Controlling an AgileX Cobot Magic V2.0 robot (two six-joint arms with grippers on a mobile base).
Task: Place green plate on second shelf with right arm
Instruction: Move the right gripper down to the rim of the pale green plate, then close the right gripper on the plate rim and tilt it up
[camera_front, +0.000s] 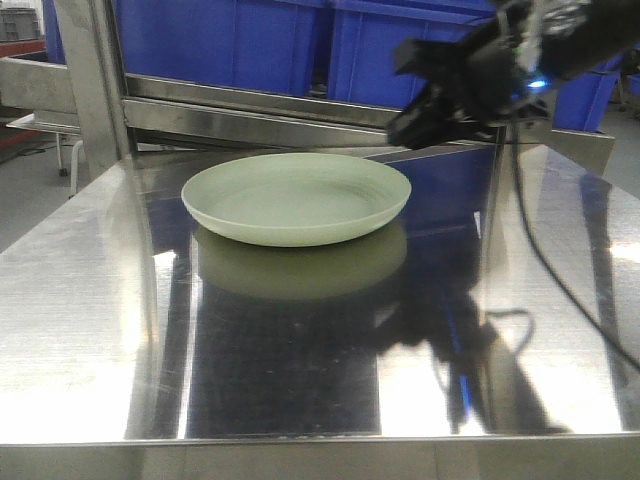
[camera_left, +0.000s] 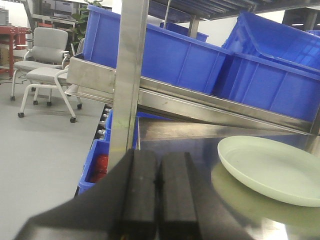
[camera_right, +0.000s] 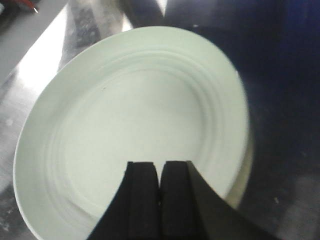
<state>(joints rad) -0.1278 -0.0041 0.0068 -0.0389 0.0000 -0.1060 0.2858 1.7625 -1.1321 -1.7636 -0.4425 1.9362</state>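
Counting first: one green plate (camera_front: 296, 198), two grippers, one steel table (camera_front: 80, 330), and at least two blue crates (camera_front: 230, 40) side by side on a sloping steel shelf (camera_front: 250, 100) behind the table. The plate is round, shallow and pale mint, matte and plain, with a low upturned rim and faint concentric rings in its well. It sits upright on the tabletop towards the far edge and casts a dim reflection in the polished steel below it. The right gripper (camera_front: 425, 120), black and trailing a dark cable (camera_front: 545, 250), hangs above the plate's far right rim, clear of it in the front view. The right wrist view shows its fingers (camera_right: 142, 200), which are pressed together with nothing between them and aimed down over the plate's interior (camera_right: 130, 130). The left gripper (camera_left: 158, 165) does not appear in the front view; its own camera shows its two pads likewise closed flat against each other and empty, with the plate (camera_left: 272, 170) off to its right, well apart. That same view records an upright post (camera_left: 127, 75), a grey office chair (camera_left: 47, 47) on the floor beyond, and a lower blue crate (camera_left: 97, 160) beside the table holding something red that I cannot identify.
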